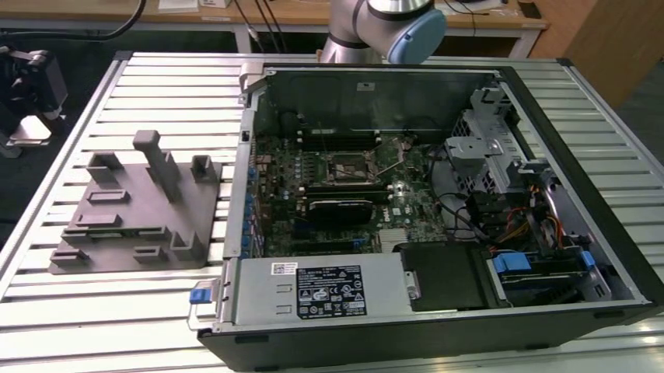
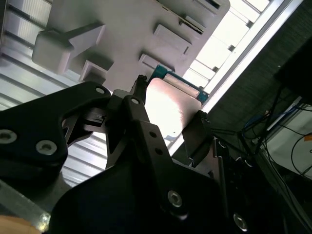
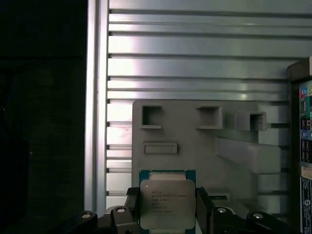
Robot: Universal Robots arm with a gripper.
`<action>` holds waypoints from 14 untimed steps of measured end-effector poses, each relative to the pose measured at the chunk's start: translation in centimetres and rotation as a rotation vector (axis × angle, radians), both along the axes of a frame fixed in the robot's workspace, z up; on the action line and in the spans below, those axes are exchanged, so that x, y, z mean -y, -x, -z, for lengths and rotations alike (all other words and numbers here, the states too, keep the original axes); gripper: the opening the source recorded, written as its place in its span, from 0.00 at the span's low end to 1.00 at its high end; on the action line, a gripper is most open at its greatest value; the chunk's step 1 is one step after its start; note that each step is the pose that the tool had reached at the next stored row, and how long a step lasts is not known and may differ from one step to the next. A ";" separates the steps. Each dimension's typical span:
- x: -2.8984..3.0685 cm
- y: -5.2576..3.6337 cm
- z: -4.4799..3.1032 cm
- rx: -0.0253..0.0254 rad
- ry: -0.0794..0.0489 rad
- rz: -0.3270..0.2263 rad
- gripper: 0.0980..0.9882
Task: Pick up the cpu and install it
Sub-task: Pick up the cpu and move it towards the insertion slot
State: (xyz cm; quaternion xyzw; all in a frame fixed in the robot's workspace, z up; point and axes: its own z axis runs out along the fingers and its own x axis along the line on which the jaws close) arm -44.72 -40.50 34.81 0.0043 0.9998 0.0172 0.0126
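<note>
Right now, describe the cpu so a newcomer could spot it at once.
Start at the slatted metal table, then the grey plastic fixture on it. Nearer the camera in the first wrist view, the gripper has its black jaws on the cpu: a small flat square, the one silver-topped, green-edged piece.

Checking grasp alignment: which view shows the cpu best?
First wrist view: the cpu faces the camera squarely, held in the end effector. Second wrist view catches it obliquely, in glare. Exterior view covers the computer case.
</note>
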 end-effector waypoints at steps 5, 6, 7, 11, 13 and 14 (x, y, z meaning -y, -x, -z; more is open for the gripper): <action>0.00 0.00 -0.90 0.0001 0.000 0.000 0.50; 0.00 0.00 -1.10 0.0000 0.000 0.000 0.50; 0.00 0.00 -1.29 0.0000 0.000 0.000 0.50; 0.00 0.00 -2.03 -0.0001 0.000 0.000 0.50; 0.00 0.00 -2.38 0.0000 0.000 0.000 0.50; 0.00 0.00 -2.56 0.0001 0.000 0.000 0.50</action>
